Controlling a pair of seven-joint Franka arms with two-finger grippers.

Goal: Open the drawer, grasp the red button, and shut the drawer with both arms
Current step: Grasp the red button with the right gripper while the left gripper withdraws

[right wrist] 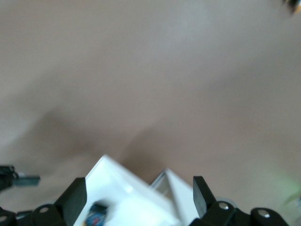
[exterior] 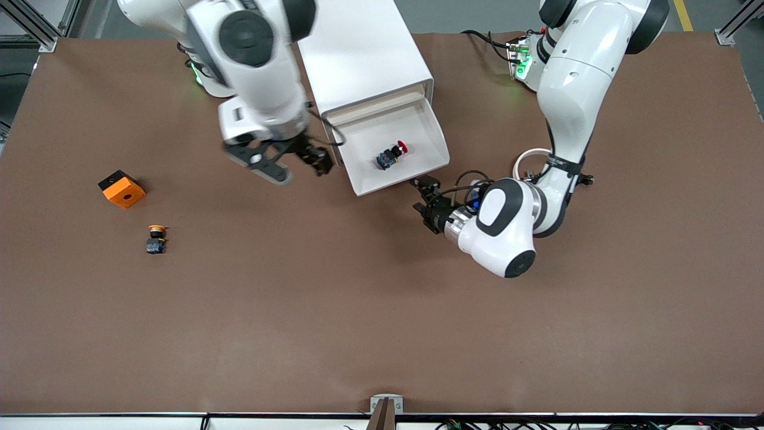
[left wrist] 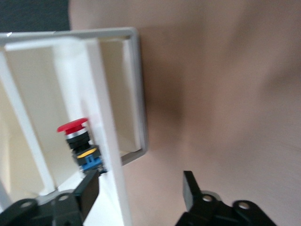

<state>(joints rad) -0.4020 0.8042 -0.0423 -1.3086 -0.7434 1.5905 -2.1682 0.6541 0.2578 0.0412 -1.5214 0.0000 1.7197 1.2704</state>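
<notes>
A wide brown table (exterior: 382, 310) fills almost the whole front view. Its surface is matte and plain, with soft shadows on it. Past the table's edge at 12 o'clock there is a grey floor (exterior: 471, 15). A yellow line (exterior: 683, 15) is painted on the floor at 1 o'clock. Aluminium frame posts (exterior: 36, 27) stand at the corners, one at 11 o'clock and one at 1 o'clock. Along the edge at 6 o'clock runs a white rail (exterior: 179, 421), with a small metal bracket (exterior: 386, 406) at its middle and some cables (exterior: 597, 425) toward 5 o'clock. The light is even and comes from above.
</notes>
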